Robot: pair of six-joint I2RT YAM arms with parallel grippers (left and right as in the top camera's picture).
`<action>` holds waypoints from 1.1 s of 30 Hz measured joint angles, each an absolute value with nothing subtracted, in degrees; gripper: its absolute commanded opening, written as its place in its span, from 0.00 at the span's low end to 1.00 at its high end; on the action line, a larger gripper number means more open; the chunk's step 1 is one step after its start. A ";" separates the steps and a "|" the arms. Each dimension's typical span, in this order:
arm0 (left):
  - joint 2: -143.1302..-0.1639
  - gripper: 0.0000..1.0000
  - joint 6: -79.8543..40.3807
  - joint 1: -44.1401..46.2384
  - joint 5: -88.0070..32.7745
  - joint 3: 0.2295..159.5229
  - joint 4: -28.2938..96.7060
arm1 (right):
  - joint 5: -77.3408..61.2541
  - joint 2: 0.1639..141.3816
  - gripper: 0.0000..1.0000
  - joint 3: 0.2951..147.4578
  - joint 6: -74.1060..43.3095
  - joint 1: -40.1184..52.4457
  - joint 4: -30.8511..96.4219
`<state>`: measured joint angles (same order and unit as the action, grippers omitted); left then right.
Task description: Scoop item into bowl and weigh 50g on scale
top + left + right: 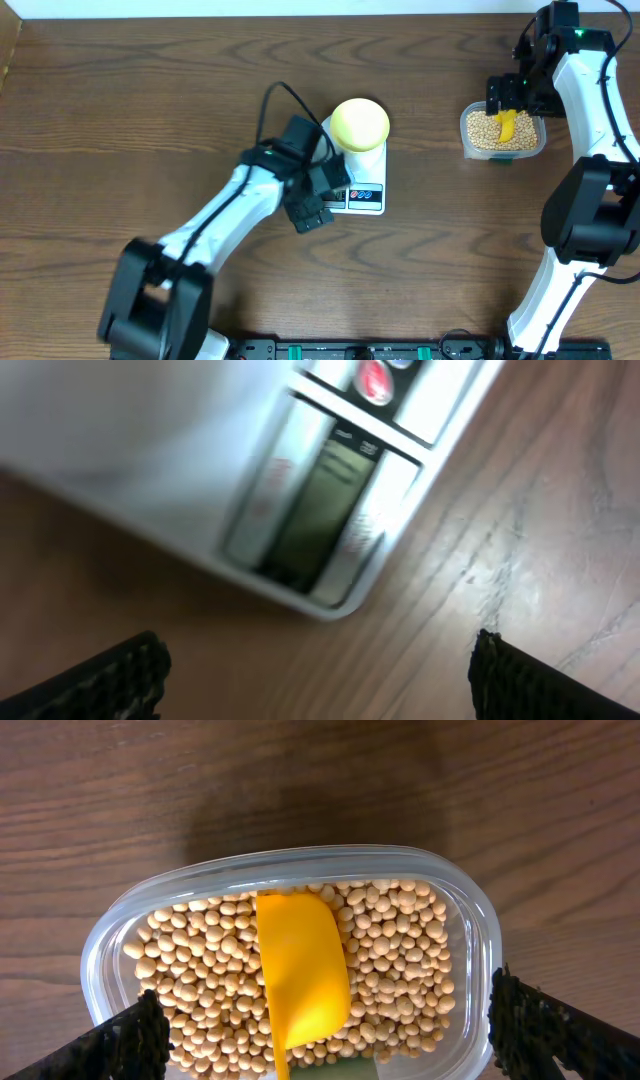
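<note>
Dark wood-grain tabletop point(150, 100) fills every view and carries all the pieces. The soybeans point(400, 960) are all in a clear plastic tub point(470, 900) at the far right. A yellow measuring scoop point(300, 970) lies on them on its side, its handle running out of the wrist view's lower edge. The right tool point(330, 1050) hangs directly over the tub, its fingers spread wide to either side of the scoop and touching nothing, so it is released. Well apart, near the middle, the pale yellow bowl point(359, 123) sits on the white digital scale point(365, 195) and looks empty from above. The left tool point(312, 205) hovers just beside the scale's front edge, at the buttons and the grey display point(320, 510), fingers likewise parted and holding nothing. The reading is too blurred to make out. By my judgement no beans have gone across, and the step in hand is the left tool's work at the scale's buttons. The right tool needs to drop onto the handle and clench it, then dig and carry a level load over to the bowl without spilling. The scale probably wants zeroing under the bowl first.
</note>
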<state>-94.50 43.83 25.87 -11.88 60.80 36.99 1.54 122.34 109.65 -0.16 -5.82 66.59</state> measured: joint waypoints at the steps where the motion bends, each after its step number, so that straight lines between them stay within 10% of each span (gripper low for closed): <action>1: -93.49 0.98 43.35 25.23 -11.88 60.90 36.97 | 1.54 122.34 0.99 109.65 -0.16 -5.82 66.59; 33: -93.58 0.98 40.47 23.35 -20.01 54.76 33.76 | 1.54 122.34 0.99 109.65 -0.16 -5.82 66.59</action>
<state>-93.58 40.47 23.35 -20.01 54.76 33.76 1.54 122.34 109.65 -0.16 -5.82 66.59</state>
